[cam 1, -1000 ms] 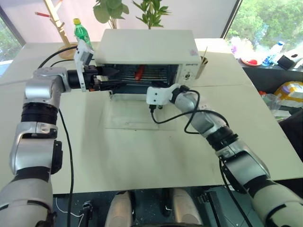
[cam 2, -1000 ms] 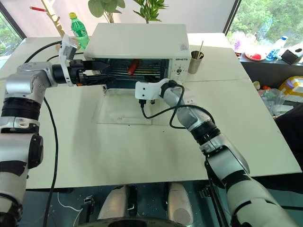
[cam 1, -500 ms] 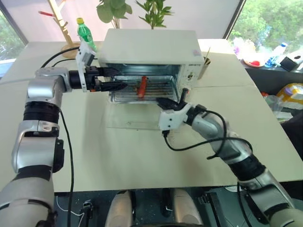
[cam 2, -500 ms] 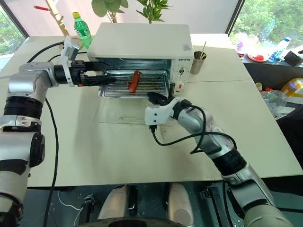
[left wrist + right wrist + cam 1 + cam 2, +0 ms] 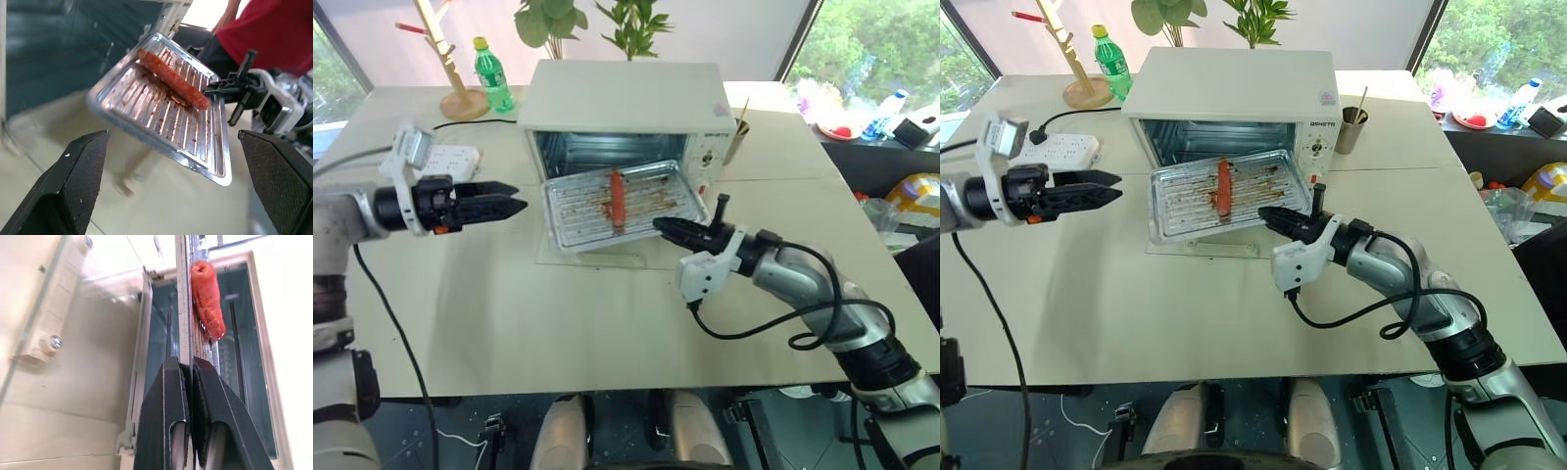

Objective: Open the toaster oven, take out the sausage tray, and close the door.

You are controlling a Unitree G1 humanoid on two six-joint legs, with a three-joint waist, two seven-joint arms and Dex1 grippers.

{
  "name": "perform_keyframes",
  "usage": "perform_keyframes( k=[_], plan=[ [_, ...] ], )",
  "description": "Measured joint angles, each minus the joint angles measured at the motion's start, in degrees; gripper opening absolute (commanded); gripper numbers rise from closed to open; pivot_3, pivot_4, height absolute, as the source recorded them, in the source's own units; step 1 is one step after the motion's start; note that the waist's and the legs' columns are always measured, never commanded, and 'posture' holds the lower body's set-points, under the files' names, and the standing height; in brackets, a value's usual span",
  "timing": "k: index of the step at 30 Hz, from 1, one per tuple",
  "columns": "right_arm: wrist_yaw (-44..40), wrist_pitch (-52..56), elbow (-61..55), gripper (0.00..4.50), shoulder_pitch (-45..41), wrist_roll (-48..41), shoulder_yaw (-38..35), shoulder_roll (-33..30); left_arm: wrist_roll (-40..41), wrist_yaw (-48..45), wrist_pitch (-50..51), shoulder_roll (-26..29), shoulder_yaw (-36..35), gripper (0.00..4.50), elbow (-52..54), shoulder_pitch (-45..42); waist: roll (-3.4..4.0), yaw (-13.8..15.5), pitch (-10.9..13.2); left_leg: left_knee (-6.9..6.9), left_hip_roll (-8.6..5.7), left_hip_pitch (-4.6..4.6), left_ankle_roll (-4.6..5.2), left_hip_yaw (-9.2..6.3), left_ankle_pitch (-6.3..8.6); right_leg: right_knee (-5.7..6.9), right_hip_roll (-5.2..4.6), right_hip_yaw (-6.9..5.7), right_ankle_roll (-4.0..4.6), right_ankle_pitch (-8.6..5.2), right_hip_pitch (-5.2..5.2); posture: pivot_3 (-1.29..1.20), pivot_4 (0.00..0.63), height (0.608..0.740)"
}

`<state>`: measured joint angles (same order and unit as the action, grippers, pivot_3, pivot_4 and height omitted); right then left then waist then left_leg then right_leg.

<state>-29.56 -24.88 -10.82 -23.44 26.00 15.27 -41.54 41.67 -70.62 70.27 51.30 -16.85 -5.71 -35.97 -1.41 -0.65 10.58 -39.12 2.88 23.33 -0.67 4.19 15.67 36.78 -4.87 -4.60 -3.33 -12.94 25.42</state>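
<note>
No legible text is showing; the small dark print on the toaster oven (image 5: 1234, 88) control panel is reading too blurred.

One toaster oven (image 5: 625, 103), one sausage tray (image 5: 570, 209), one green bottle (image 5: 490, 67), one power strip (image 5: 450, 156).

Big cream table (image 5: 607, 323) made of joined panels, daylight from windows (image 5: 871, 39) behind with green trees outside. Back left: green bottle (image 5: 492, 74), wooden stand (image 5: 450, 59), white power strip (image 5: 450, 157). Potted plants (image 5: 597, 20) at back (leaves visible). Cluttered dark side table (image 5: 891, 147) at right.
</note>
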Motion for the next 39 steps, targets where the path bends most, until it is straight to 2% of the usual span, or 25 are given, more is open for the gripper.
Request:
perform_keyframes(
  k=[3, 9, 13, 16, 19, 20, 21, 23, 27, 31, 36, 39],
  plan=[
    [-0.08, -2.88, 0.92, 0.02, 0.18, -0.95, -0.01, -0.03, 3.24, 5.76, 5.26, -2.71, -3.38, 4.5, 3.21, 2.27, -0.01, 0.0, 0.0, 0.0, 0.0, -0.01, -0.03, -0.01, -0.02, 0.03, 0.0, 0.0, 0.0, 0.0, 0.0, 0.0, 0.15, 0.722],
    [-0.46, -8.28, 2.73, 0.02, 0.1, -1.7, 0.05, 0.01, 8.09, 22.21, 19.9, -16.33, -12.99, 4.5, 9.48, 6.59, -0.17, -0.09, 0.03, -0.01, -0.04, -0.07, -0.25, -0.01, -0.14, 0.14, -0.07, 0.01, -0.01, 0.0, -0.04, 0.0, 0.15, 0.722],
    [-0.83, -8.76, 3.4, 0.02, 0.06, -1.88, 0.05, 0.21, 13.03, 30.04, 21.76, -20.4, -17.04, 4.5, 11.14, 6.85, -0.17, -0.08, 0.03, 0.0, -0.04, -0.2, -0.25, 0.01, -0.14, 0.18, -0.13, 0.04, 0.0, 0.0, -0.11, 0.0, 0.15, 0.722],
    [-1.12, -8.94, 3.4, 0.02, -0.19, -1.93, 0.06, 0.69, 16.91, 35.27, 21.77, -24.24, -17.26, 4.5, 11.43, 8.0, -0.18, -0.01, 0.02, -0.01, -0.05, -0.22, -0.27, 0.01, -0.15, 0.17, -0.17, 0.04, 0.0, 0.0, -0.16, 0.0, 0.15, 0.722],
    [-1.21, -9.18, 3.4, 0.0, -0.21, -1.91, 0.05, 0.72, 23.07, 41.41, 21.77, -26.53, -17.24, 3.73, 11.36, 8.67, -0.19, 0.03, 0.02, -0.01, -0.06, -0.22, -0.3, 0.0, -0.17, 0.18, -0.19, 0.04, 0.0, 0.0, -0.16, 0.0, 0.15, 0.722],
    [-1.21, -9.19, 3.4, 0.0, -0.21, -1.89, 0.05, 0.73, 25.99, 43.79, 21.76, -27.0, -17.26, 3.2, 11.25, 8.67, -0.19, 0.01, 0.02, -0.01, -0.06, -0.25, -0.31, 0.01, -0.17, 0.18, -0.2, 0.05, 0.0, 0.0, -0.17, 0.0, 0.15, 0.722],
    [-1.21, -9.19, 3.4, 0.0, -0.21, -1.88, 0.05, 0.74, 28.61, 46.25, 21.76, -27.57, -17.27, 2.48, 10.95, 8.67, -0.19, 0.0, 0.02, 0.0, -0.06, -0.26, -0.31, 0.01, -0.17, 0.18, -0.2, 0.05, 0.0, 0.0, -0.19, 0.0, 0.15, 0.722],
    [-1.21, -9.19, 3.4, 0.0, -0.21, -1.86, 0.06, 0.81, 30.87, 48.76, 21.77, -28.09, -17.26, 1.76, 10.44, 8.67, -0.19, 0.0, 0.02, 0.0, -0.06, -0.26, -0.31, 0.01, -0.17, 0.18, -0.19, 0.04, 0.0, 0.0, -0.19, 0.0, 0.15, 0.722],
    [-1.31, -9.14, 3.4, 0.0, -0.16, -1.17, 0.06, 0.88, 37.53, 55.45, 21.7, -29.05, -17.74, 0.05, 7.56, 8.17, -0.19, 0.02, 0.02, -0.01, -0.08, -0.27, -0.31, 0.01, -0.17, 0.18, -0.19, 0.04, 0.0, 0.0, -0.2, 0.0, 0.15, 0.722],
    [-1.23, -9.18, 3.4, 0.0, -0.09, -0.8, 0.04, 0.9, 47.09, 63.24, 19.55, -28.35, -16.48, 0.02, 2.52, 8.31, -0.2, 0.03, 0.02, 0.0, -0.08, -0.28, -0.31, 0.0, -0.17, 0.18, -0.21, 0.05, 0.0, 0.0, -0.22, 0.0, 0.15, 0.722],
    [-1.36, -9.05, 3.35, 0.0, 0.31, -0.9, -0.1, 0.5, 64.83, 76.22, 10.62, -25.11, -8.94, 0.02, 0.2, 12.21, -0.2, 0.08, 0.02, 0.01, -0.08, -0.36, -0.4, -0.16, -0.22, 0.2, -0.32, 0.06, 0.01, 0.01, -0.27, 0.0, 0.15, 0.722],
    [-2.41, -8.29, 3.11, 0.8, 0.9, -1.92, -0.09, 0.4, 69.24, 79.09, 7.4, -23.91, -6.23, 0.0, 0.5, 13.68, -0.2, 0.14, 0.02, 0.01, -0.15, -0.51, -0.38, -0.15, -0.2, 0.18, -0.32, 0.05, 0.01, 0.0, -0.43, 0.0, 0.15, 0.722]
  ],
)
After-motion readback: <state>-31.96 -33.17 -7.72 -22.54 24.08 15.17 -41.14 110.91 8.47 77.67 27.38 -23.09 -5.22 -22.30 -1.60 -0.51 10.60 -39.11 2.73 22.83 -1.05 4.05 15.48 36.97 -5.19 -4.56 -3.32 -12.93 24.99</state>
